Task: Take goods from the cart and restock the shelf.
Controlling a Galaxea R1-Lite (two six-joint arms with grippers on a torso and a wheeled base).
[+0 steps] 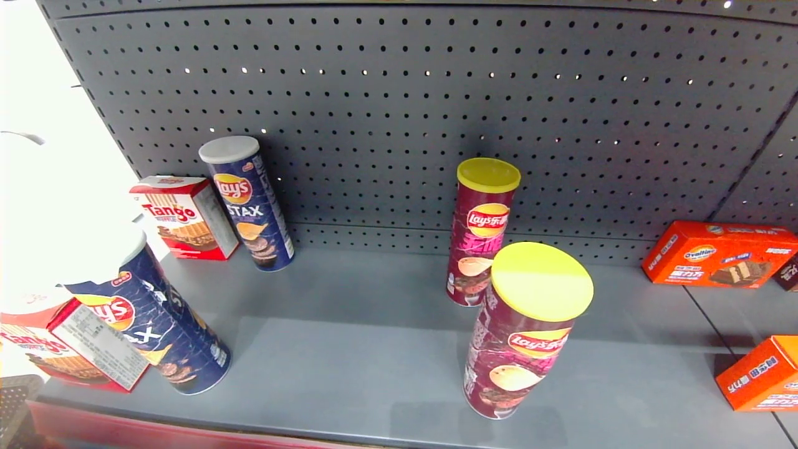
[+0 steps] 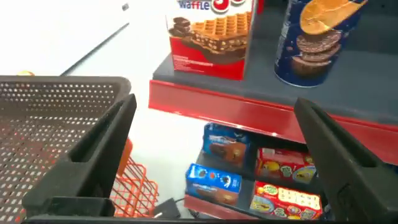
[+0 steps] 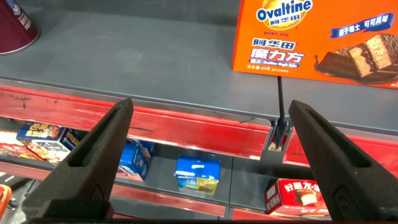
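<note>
On the grey shelf point(image 1: 349, 349) stand two maroon chip cans with yellow lids point(image 1: 483, 231) point(image 1: 523, 330), two blue chip cans point(image 1: 246, 202) point(image 1: 168, 324) and two red wafer boxes point(image 1: 184, 215) point(image 1: 68, 349). My left gripper point(image 2: 214, 102) is open and holds nothing. It hangs below the shelf's red front edge point(image 2: 249, 112), under a wafer box point(image 2: 211, 37) and a blue can point(image 2: 317, 43), beside the cart's grey mesh point(image 2: 56, 99). My right gripper point(image 3: 211, 104) is open and bare before the shelf edge, near an orange chocolate box point(image 3: 320, 34).
Orange boxes point(image 1: 717, 252) point(image 1: 757, 374) lie at the shelf's right end. A perforated back panel point(image 1: 436, 93) closes the shelf behind. Lower shelves hold blue packs point(image 2: 214, 180) point(image 3: 196, 174) and red boxes point(image 2: 286, 186). A tag holder point(image 3: 280, 134) sticks out from the red edge.
</note>
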